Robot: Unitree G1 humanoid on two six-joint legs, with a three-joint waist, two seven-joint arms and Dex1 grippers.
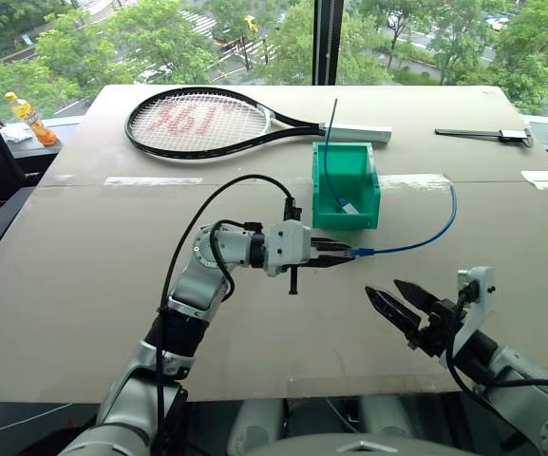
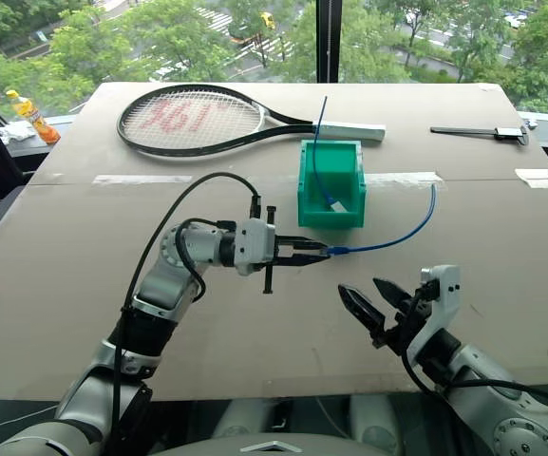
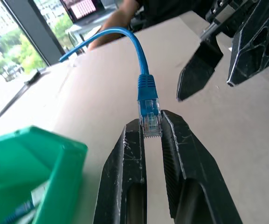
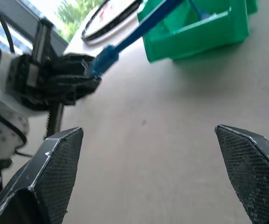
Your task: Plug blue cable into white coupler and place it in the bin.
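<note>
blue cable (image 1: pixel 416 239) hangs by its plug from the left gripper (image 1: pixel 335 255), whose fingers pinch the plug tight at the table's (image 1: pixel 84 285) centre, the mating end pointing back between the fingers. its tail curves off toward two o'clock. the right gripper (image 1: pixel 402 302) waits at five o'clock, spread wide and empty. the green bin (image 1: pixel 347 185) sits at twelve, holding a straight blue cable (image 1: pixel 330 157) with a white end.
</note>
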